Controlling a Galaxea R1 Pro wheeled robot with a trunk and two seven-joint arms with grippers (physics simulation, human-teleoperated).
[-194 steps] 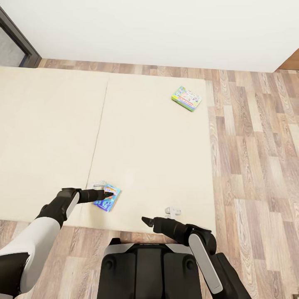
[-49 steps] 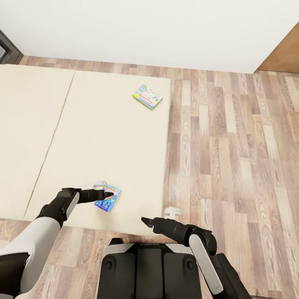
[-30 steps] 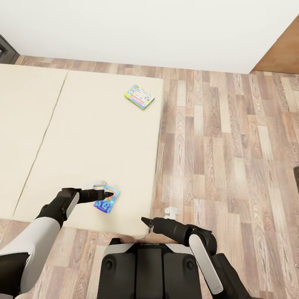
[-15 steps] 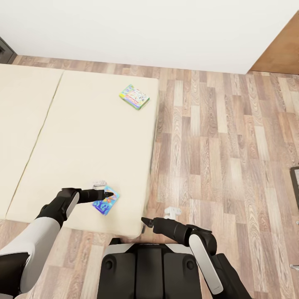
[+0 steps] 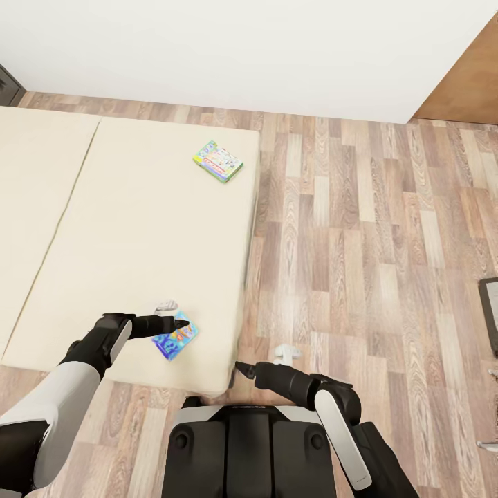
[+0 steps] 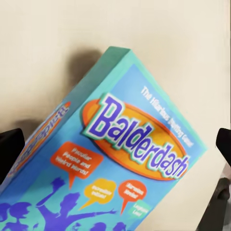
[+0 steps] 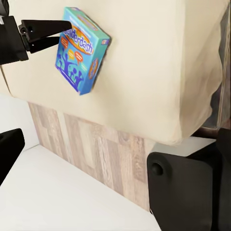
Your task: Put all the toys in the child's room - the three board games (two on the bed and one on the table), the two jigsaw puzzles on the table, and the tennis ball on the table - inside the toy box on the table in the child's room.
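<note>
A blue board game (image 5: 175, 337) with a Balderdash lid (image 6: 120, 159) hangs just above the near corner of the bed (image 5: 138, 228). My left gripper (image 5: 181, 321) is shut on its upper end, and the right wrist view shows the box (image 7: 79, 50) tilted off the beige mattress. Flat on the bed's far right part lies a pastel board game (image 5: 218, 160) with a green edge. My right gripper (image 5: 240, 368) stands open and holds nothing, low in front of my trunk beside the bed's corner.
Wood-plank floor (image 5: 360, 242) spreads to the right of the bed. A white wall (image 5: 242, 48) runs along the back, with a brown wooden panel (image 5: 470, 83) at its right end. A dark flat object (image 5: 490, 304) sits at the right edge.
The whole view has shifted, so the bed has slid leftward in the picture and more floor shows at the right. Both arms hold the same pose, the left still gripping the blue board game.
</note>
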